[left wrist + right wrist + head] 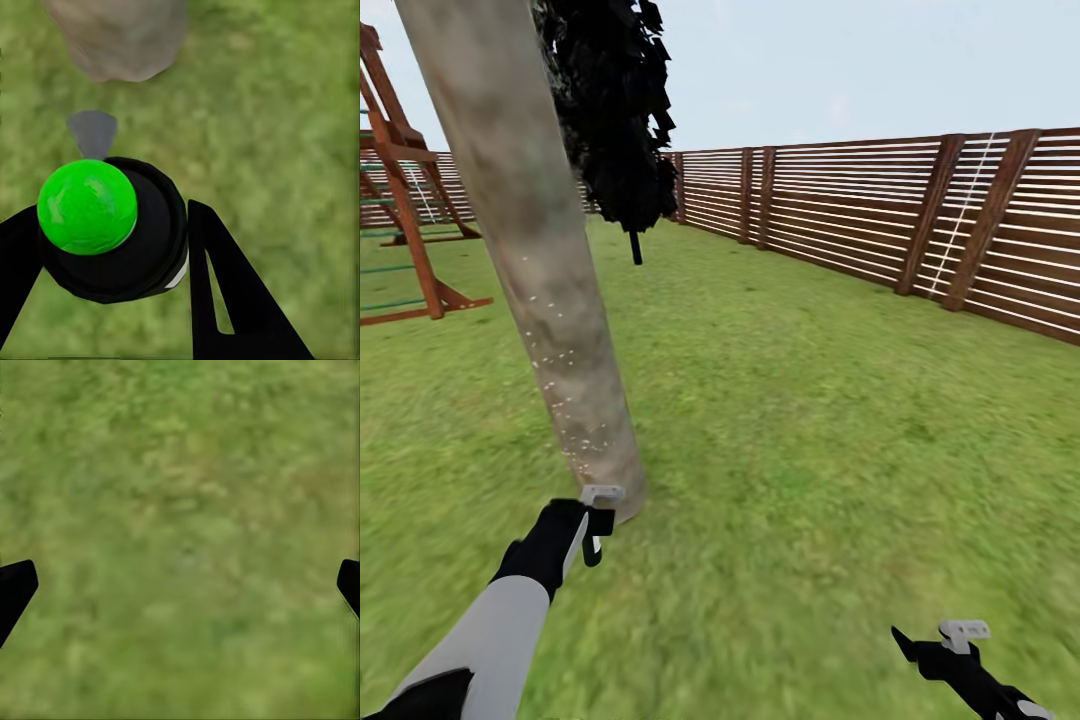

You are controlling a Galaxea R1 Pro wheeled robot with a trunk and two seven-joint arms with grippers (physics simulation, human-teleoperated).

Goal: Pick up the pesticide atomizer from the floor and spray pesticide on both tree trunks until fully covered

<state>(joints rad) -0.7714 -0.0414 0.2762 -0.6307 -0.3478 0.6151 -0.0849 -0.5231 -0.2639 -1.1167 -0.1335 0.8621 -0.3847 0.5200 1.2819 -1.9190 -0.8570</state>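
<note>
Green grass (810,420) covers the garden, and a brown wooden fence (880,215) runs along its far side. One thick grey-beige tree trunk (530,250) leans up from the lawn, with small white specks on its lower part. A slim dark tree (622,110) stands behind it, and a red-brown wooden play frame (400,190) stands off to the left.

The left claw (598,525) is low down, just beside the foot of the trunk. Its black fingers (232,300) pinch the pesticide atomizer (124,232), a round dark bottle with a bright green top, pointed at the trunk's base.

The right claw (935,645) hangs over bare grass, well apart from the trunk. Its fingers are spread wide with nothing between them.
</note>
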